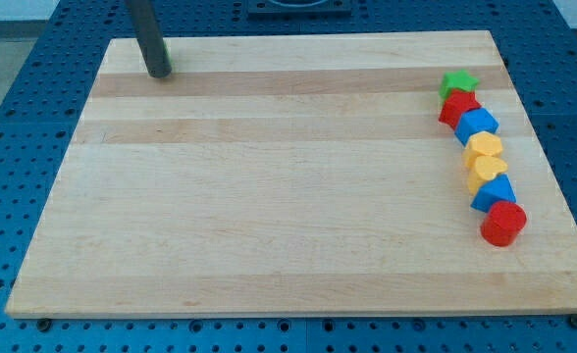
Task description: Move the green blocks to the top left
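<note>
My tip rests at the table's top-left corner, right against a small green block partly hidden behind the rod; the rod has no jaws. The green star heads a touching column along the right edge. No writing is legible.

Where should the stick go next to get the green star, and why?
Probably slide my tip across the board to the view's right, beyond the green star. The tip sits at the top left, far from it, and the star heads the column, touching a red block.
</note>
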{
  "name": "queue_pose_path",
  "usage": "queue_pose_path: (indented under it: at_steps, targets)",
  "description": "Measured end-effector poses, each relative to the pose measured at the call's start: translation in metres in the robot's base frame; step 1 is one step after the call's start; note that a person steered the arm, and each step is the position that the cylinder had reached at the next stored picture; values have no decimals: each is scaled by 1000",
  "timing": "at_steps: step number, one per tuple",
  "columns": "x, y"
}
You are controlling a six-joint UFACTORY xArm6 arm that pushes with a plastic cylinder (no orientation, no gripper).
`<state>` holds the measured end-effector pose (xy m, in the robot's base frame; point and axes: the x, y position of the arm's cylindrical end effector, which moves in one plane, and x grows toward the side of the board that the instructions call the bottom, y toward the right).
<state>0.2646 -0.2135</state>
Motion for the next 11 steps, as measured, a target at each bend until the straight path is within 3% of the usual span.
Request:
queue_pose_path:
  at_steps: [1,2,5,6,9,10,11]
  targets:
    - [-3,0]
    - [-4,36]
    - [-43,-13]
    - [-30,41]
    - [-8,381]
    - [22,474]
    - [77,497]
